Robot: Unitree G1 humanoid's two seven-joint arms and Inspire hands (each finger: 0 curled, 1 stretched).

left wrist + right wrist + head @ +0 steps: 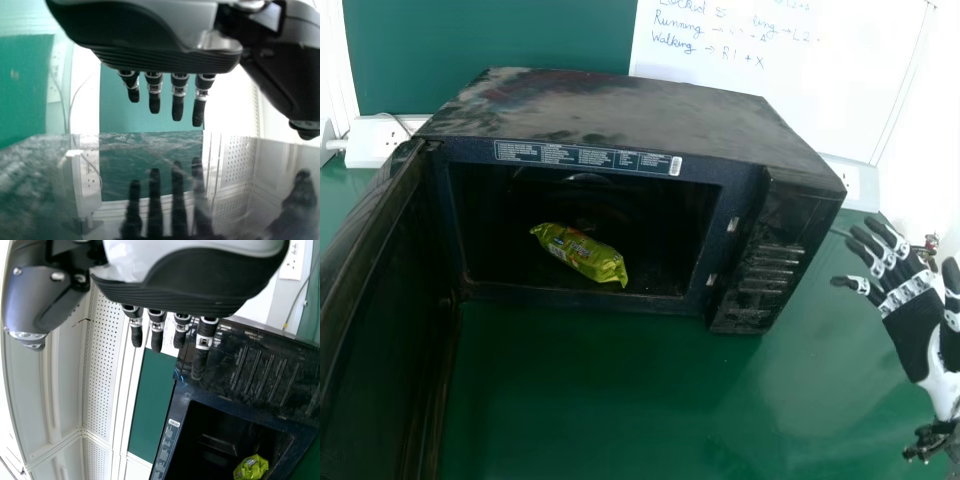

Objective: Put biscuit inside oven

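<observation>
In the head view the yellow-green biscuit packet [580,254] lies inside the black oven [640,120], whose door [380,300] stands open at the left. My right hand [912,310] is beside the oven's right side, apart from it, with fingers extended and nothing held. The right wrist view shows that right hand [200,347] with straight fingers, plus the oven's vented side [265,375] and the packet [251,467] in the cavity. In the left wrist view my left hand [178,97] has straight, empty fingers near a glossy reflecting surface [150,145].
The oven stands on a green table [590,400]. Behind it are a whiteboard with handwriting [770,80] and a white socket box [375,142] at the left; another socket box [855,182] is at the right, near my right hand.
</observation>
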